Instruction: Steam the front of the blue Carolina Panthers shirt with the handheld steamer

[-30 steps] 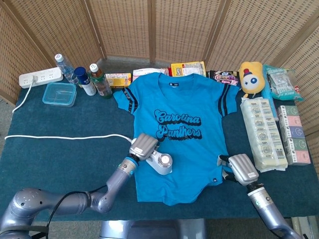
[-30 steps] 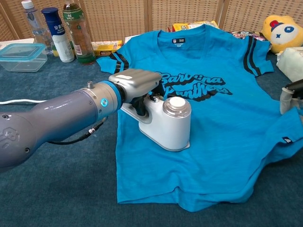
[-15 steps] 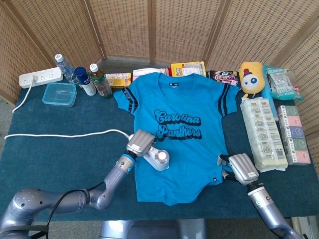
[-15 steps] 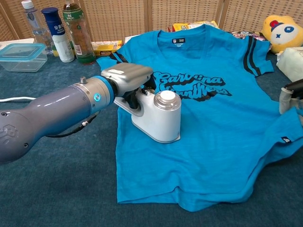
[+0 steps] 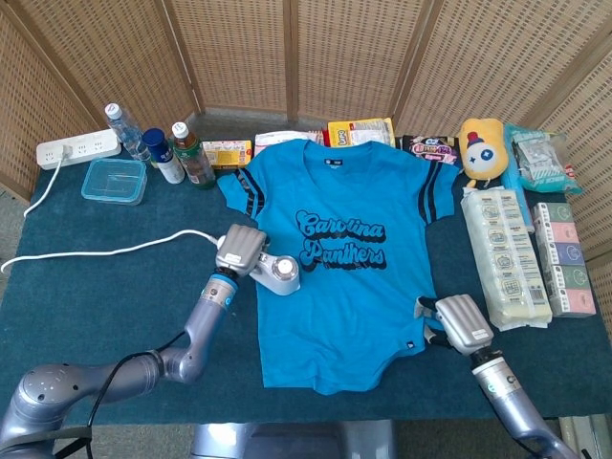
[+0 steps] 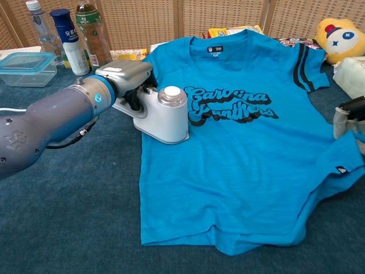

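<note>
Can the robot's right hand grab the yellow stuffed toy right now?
Probably not. The right hand is holding the shirt hem, and the stuffed toy sits at the table's far edge, beyond the long snack pack.

"Carolina Panthers" on shirt [image 5: 344, 258]

Light is bright and even in both my views — soft, diffuse, no hard glare. Shadows are faint: a thin one under the shirt [image 6: 239, 148] hem, a short one beside the steamer [image 6: 161, 113]. Its white cap is close to blown out in the chest view. Head view is sharp across the table [image 5: 115, 287]. In the chest view my left arm [image 6: 40, 128] bulges large at the frame edge — wide-angle stretch — and reads slightly soft.
</note>
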### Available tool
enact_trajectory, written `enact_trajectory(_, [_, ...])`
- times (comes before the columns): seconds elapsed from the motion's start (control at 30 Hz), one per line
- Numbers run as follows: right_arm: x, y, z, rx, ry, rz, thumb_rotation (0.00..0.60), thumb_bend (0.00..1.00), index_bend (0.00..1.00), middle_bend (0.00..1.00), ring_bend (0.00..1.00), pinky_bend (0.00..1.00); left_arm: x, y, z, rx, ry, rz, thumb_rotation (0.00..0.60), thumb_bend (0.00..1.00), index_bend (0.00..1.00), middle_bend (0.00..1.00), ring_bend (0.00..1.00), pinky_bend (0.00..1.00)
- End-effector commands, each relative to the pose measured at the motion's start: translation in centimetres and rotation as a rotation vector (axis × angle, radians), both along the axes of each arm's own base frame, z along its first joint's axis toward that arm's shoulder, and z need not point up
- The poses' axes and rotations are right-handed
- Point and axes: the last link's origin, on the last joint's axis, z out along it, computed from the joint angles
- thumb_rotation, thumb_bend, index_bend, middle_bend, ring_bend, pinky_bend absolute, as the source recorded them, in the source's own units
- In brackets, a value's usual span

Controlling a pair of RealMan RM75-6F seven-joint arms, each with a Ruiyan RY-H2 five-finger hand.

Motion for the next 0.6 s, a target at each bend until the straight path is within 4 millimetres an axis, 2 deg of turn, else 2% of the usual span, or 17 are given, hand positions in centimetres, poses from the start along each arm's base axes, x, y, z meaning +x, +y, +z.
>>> enact_trajectory(0.03, [-0.1, 0.0, 0.1, -0.002, 0.000, -0.003, 0.600, 0.54, 0.73, 0.64, 0.71, 0.81, 0.5, 0.1, -0.2, 0.011, -0.007, 0.006, 0.600, 0.43, 0.70, 0.75, 0.69, 0.74])
enact_trajectory(0.33, [-0.3, 0.1, 0.7, -0.016, -0.002, -0.007, 0.600, 0.54, 0.73, 0.64, 0.71, 0.81, 3.1, -0.9, -2.1, -0.018, -0.023, -0.042, 0.600, 0.43, 0.70, 0.75, 0.69, 0.74])
enact_trajectory(0.43, [-0.4, 0.1, 0.8, -0.020, -0.007, -0.011, 0.600, 0.54, 0.73, 0.64, 0.71, 0.81, 4.5, -2.2, -3.2, -0.057, -0.033, -0.084, 0.600, 0.43, 0.70, 0.75, 0.69, 0.74])
enact_trajectory(0.6, [-0.5, 0.1, 0.9, -0.022, -0.009, -0.011, 0.600, 0.54, 0.73, 0.64, 0.71, 0.81, 5.5, -4.3, -4.4, -0.114, -0.035, -0.140, 0.600, 0.43, 0.70, 0.75, 0.69, 0.74])
